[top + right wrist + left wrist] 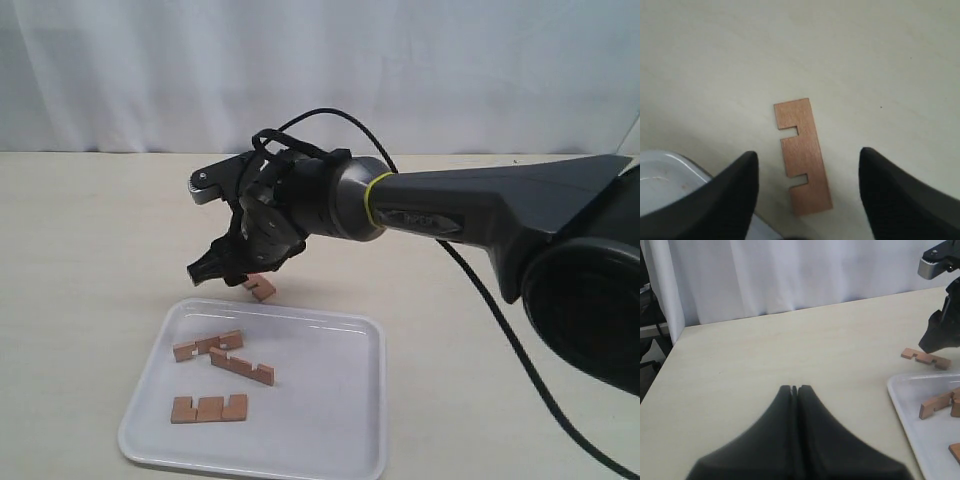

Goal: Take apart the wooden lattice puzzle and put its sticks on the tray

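right fingers: i see both pads [747,190] spread wide apart, gripping nothing; the last stick [802,155] lies on the table [865,60] under the gap.
right gripper [205,228]: hangs left of centre in the exterior view, just above the far rim of the tray [330,420].
left gripper [795,390]: jaws pressed together, empty, over bare table.
last stick, position: flat on the table, just outside the tray's far rim, apart from it.
tray contents: three sticks [207,346] lie at lower left of the exterior view, two close together on their long edges, one flat nearer the front edge.
progress: i judge the lattice fully apart, with one stick left to move.
handling: light, stiff, smooth wood; thin and flat, so there is little edge to bite.
hold point: i would close across the narrow width at the solid middle between the notches.
risk: an off-centre pinch may pivot or skid it.
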